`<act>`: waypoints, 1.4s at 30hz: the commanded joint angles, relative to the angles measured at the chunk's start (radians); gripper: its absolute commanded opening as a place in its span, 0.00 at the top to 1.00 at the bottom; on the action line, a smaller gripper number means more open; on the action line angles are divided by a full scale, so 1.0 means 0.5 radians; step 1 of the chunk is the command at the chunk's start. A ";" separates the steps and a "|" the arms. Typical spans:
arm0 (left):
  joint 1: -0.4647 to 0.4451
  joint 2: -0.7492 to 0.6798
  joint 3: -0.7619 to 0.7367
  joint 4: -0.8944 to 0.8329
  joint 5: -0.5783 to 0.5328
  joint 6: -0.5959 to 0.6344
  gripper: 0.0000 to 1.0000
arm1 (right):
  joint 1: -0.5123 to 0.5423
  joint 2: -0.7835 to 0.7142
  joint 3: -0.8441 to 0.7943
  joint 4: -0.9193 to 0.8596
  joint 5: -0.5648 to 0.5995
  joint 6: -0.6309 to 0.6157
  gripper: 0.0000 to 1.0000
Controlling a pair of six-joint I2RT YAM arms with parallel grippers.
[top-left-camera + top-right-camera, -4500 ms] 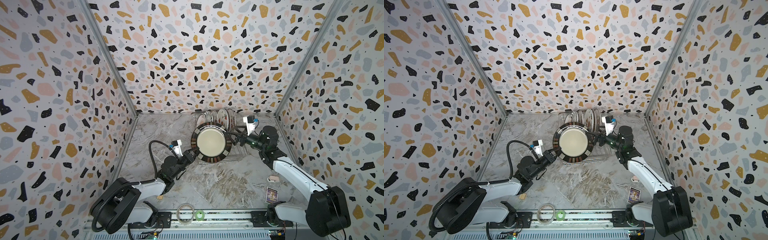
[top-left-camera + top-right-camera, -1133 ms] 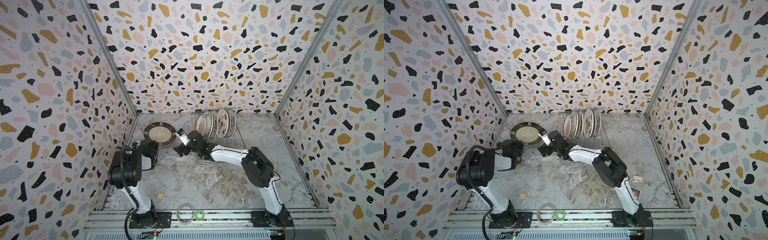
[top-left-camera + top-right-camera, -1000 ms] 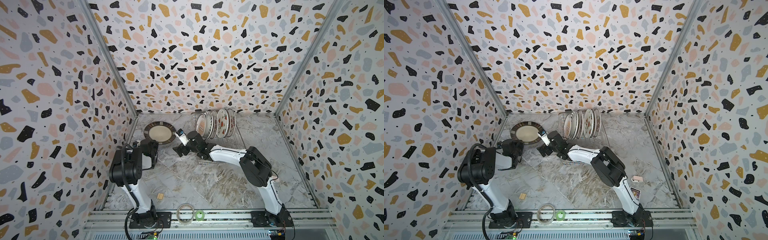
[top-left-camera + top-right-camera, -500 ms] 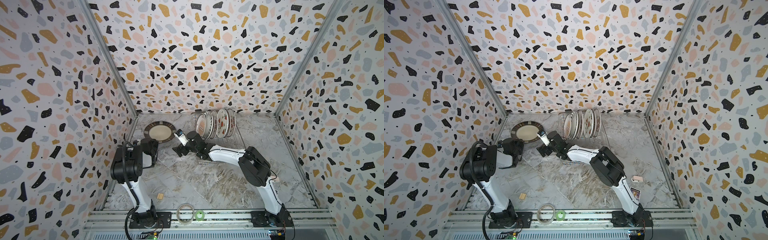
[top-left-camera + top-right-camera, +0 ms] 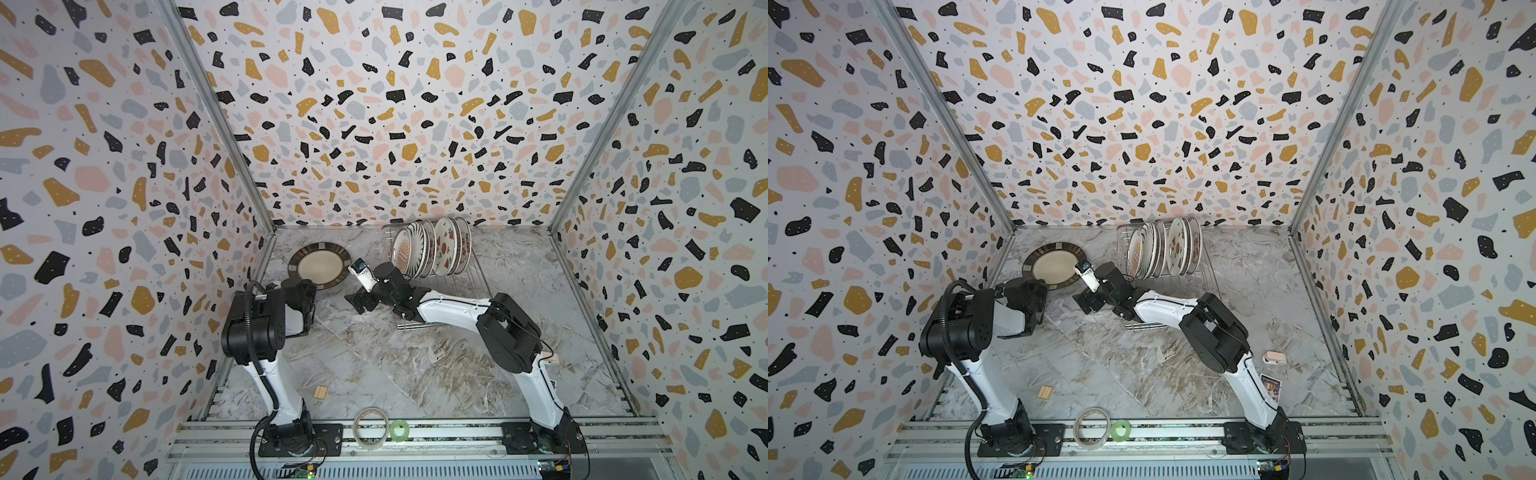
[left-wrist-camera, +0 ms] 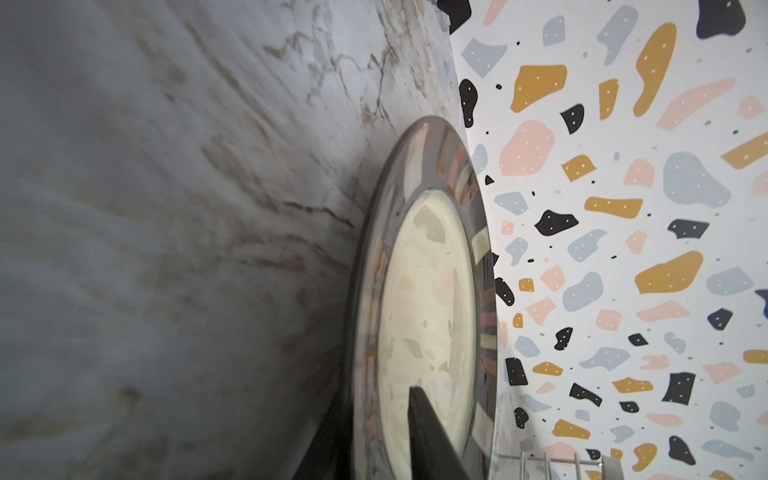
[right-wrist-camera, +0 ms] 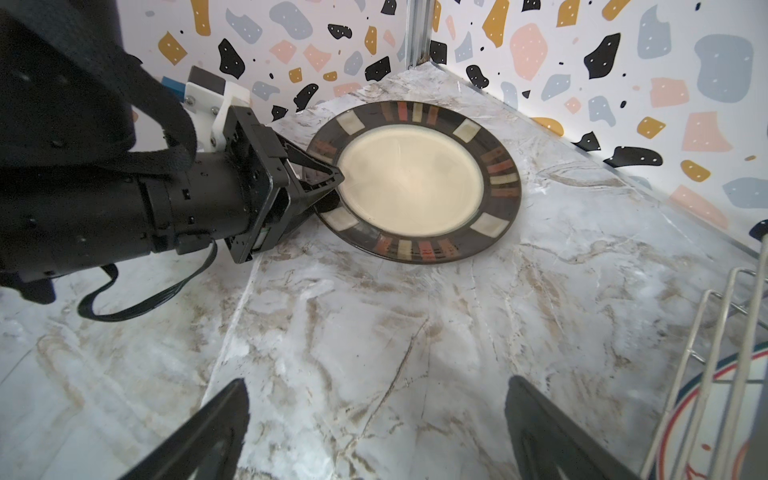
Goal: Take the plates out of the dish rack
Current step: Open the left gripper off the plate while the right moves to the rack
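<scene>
Brown-rimmed plate (image 7: 415, 178) has come down flat on the table (image 7: 374, 311), its rim between the jaws of the left gripper (image 7: 334, 187); can't tell if they've let go. Right gripper (image 7: 376, 384) hangs beside, wide apart, empty. Past it the dish rack (image 5: 465, 291) holds the remaining plates (image 5: 409, 255), so one's unloaded.

Bright even light w/ glare on plate (image 6: 428, 291); near tabletop (image 6: 166, 257) prob. motion-blurred.

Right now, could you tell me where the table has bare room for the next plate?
Free: the middle of the table between the arms, from the dish rack's front to the wooden block; also the strip between rack and right wall. Crowded: the back-left corner, holding the brown-rimmed plate, left gripper and right gripper.
</scene>
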 commanded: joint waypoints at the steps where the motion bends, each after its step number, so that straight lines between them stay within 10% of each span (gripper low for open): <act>1: 0.020 -0.067 -0.036 0.172 -0.016 0.016 0.71 | 0.007 -0.093 -0.036 -0.033 0.006 0.027 0.03; 15: 0.044 -0.191 -0.166 0.205 -0.088 0.012 0.55 | 0.017 -0.214 -0.132 0.019 -0.008 0.000 0.03; 25: 0.114 -0.613 -0.489 0.270 -0.139 0.032 0.00 | 0.135 -0.524 -0.350 0.090 0.097 -0.079 0.03; 34: 0.097 -1.035 -0.856 0.987 0.230 0.130 0.00 | 0.251 -1.200 -0.965 0.328 0.429 -0.109 0.02; 42: -0.386 -1.884 -0.601 -0.350 0.024 0.859 0.00 | 0.232 -1.960 -1.598 0.511 0.679 -0.118 0.01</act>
